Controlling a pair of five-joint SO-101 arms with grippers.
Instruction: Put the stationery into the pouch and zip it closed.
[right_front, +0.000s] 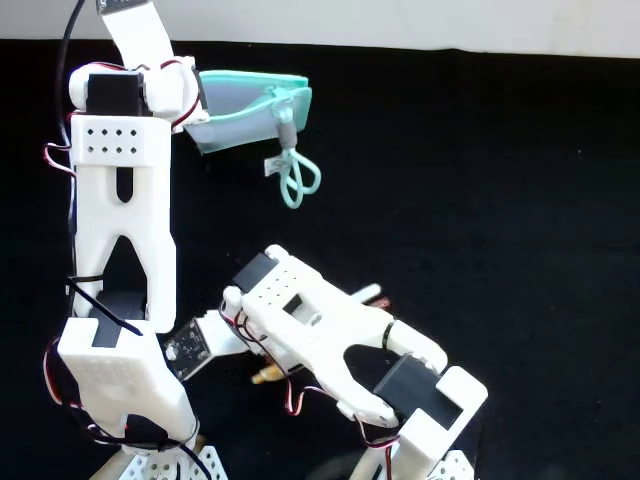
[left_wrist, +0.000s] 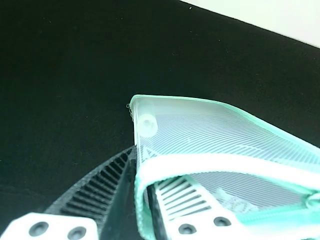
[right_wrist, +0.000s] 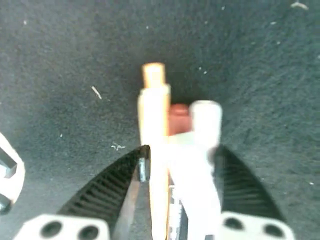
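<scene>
The pouch (right_front: 250, 105) is held up over the far left of the black table (right_front: 480, 200), its edge clamped tight between the jaws of the left gripper (left_wrist: 142, 157). Three pens (right_wrist: 154, 125), one orange, one dark red and one white, are held side by side in the right gripper (right_wrist: 177, 155), whose jaws are closed against them, low over the table.

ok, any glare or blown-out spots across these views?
High view: white arm shells wash out against the black table, pouch reads fine. Left wrist view: the translucent pouch glows in the left tool, stripes legible. Right wrist view: of the pens in the right tool, the white one nearly blows out.
</scene>
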